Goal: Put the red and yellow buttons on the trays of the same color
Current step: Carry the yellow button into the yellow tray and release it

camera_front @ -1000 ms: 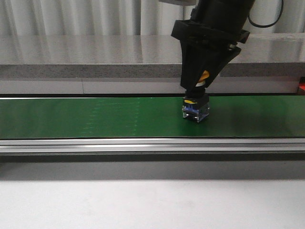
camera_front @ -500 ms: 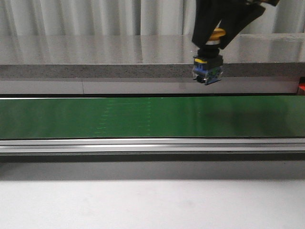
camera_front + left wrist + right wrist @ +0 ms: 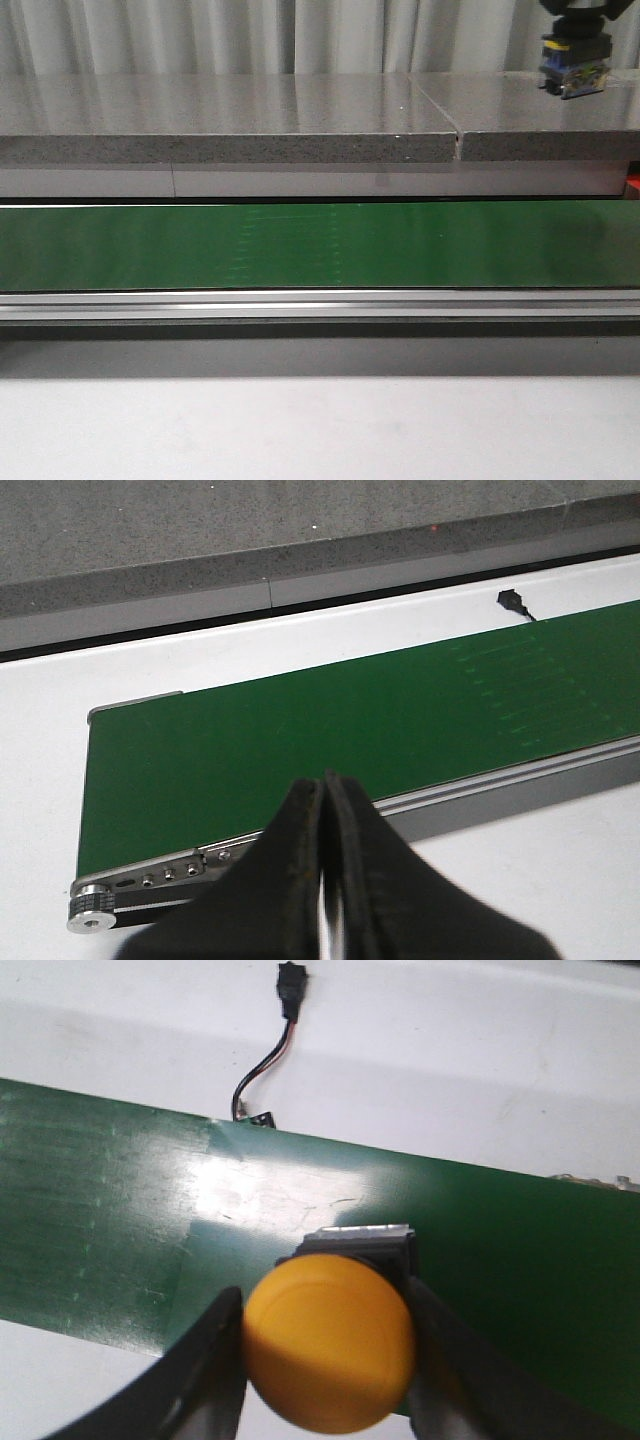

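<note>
My right gripper (image 3: pixel 328 1345) is shut on a yellow button (image 3: pixel 328 1342), its round yellow cap squeezed between the two black fingers. In the front view the yellow button (image 3: pixel 574 68) hangs high at the top right, well above the green conveyor belt (image 3: pixel 300 245), with only its dark body and blue base showing. My left gripper (image 3: pixel 325 785) is shut with nothing in it, over the near rail of the belt (image 3: pixel 300 720). No red button and no trays show in any view.
A grey stone ledge (image 3: pixel 230 120) runs behind the belt. A metal rail (image 3: pixel 300 303) lines the belt's front edge, with white table (image 3: pixel 300 430) before it. A black connector with wires (image 3: pixel 285 1000) lies on the white surface beyond the belt. A red object (image 3: pixel 634 183) peeks in at the right edge.
My right gripper has lifted the yellow button off the belt and carried it up and to the right, to the frame's top right corner. The belt is bare now.
</note>
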Controlling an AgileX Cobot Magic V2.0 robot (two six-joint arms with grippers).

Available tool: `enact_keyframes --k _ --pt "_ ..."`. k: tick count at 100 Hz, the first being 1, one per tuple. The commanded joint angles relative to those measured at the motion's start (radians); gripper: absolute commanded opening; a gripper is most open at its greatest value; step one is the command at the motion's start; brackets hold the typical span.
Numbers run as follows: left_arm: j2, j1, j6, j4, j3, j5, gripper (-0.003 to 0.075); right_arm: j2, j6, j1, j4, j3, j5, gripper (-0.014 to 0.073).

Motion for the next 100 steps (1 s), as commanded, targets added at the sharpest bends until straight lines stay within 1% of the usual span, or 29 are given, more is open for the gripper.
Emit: enact_keyframes --k 1,16,34,46,60,70,100 --pt "0.007 -0.008 -0.010 -0.008 -0.025 -0.072 -0.0021 -0.071 0.014 -0.046 -0.009 0.002 -0.044 0.0164" --pt "0.007 -0.008 -0.010 -0.008 -0.025 -0.072 -0.0021 -0.127 0.014 -0.141 -0.009 0.102 -0.078 0.0164" --pt "0.007 -0.008 -0.010 -0.008 -0.025 -0.072 -0.0021 -0.187 0.014 -0.291 -0.009 0.228 -0.117 0.0164" --pt "0.007 -0.008 -0.010 -0.008 -0.025 -0.072 -0.0021 -0.223 0.015 -0.405 -0.009 0.282 -0.145 0.0164" --pt "0.007 -0.008 -0.010 -0.008 -0.025 -0.072 -0.0021 -0.242 0.021 -0.550 -0.009 0.304 -0.171 0.0164" --pt "0.007 -0.008 -0.010 -0.008 -0.025 -0.072 -0.0021 -0.241 0.033 -0.625 -0.009 0.305 -0.189 0.0164" --pt "0.007 -0.008 -0.010 -0.008 -0.025 -0.072 -0.0021 -0.202 0.083 -0.780 -0.009 0.308 -0.208 0.0164"
